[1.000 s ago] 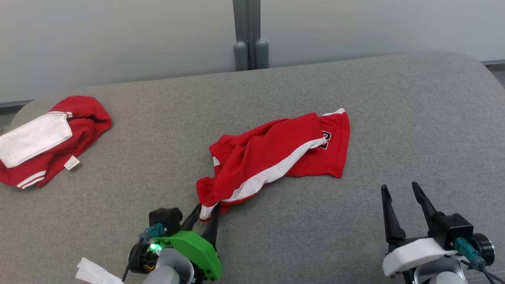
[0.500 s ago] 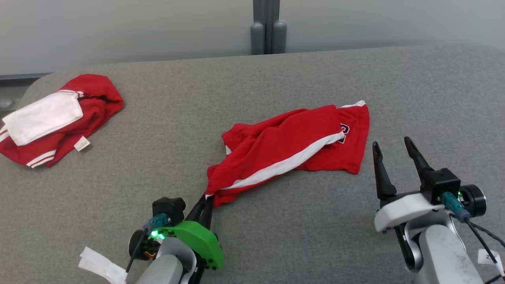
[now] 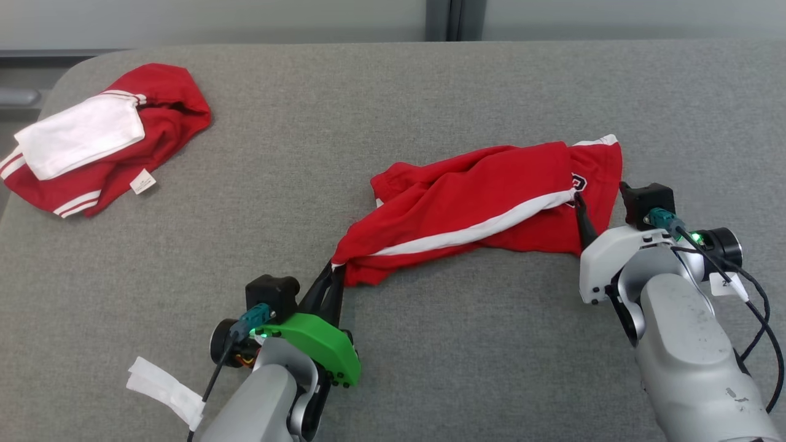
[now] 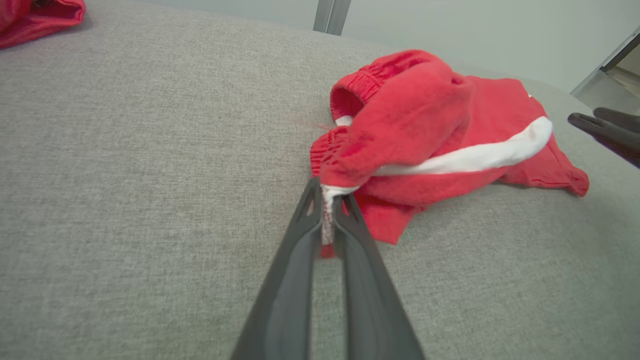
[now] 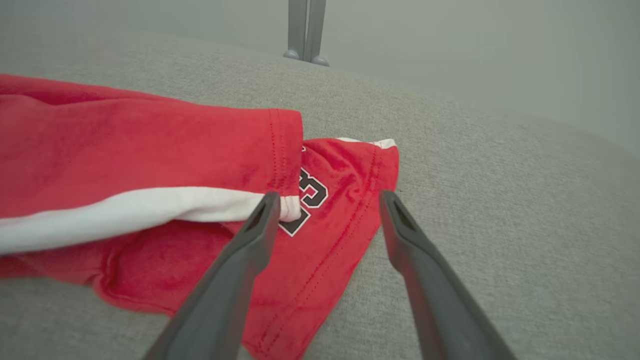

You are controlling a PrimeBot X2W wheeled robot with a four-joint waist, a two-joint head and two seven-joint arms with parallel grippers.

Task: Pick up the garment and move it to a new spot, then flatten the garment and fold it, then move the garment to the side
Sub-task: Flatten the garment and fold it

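Left claw (image 4: pixel 327 192): gripped a corner of the red shorts (image 3: pixel 466 202).
Right claw (image 5: pixel 327 197): was spread wide at the opposite hem.

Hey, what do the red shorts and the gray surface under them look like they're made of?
Red shorts: a soft knit, probably cotton jersey or fleece. The finish is matte with a fuzzy nap, and there are stitched hems and a gathered elastic waistband. Gray surface: a woven, upholstery-type fabric, matte, with a fine heathered weave. What lies beneath it can't be judged.
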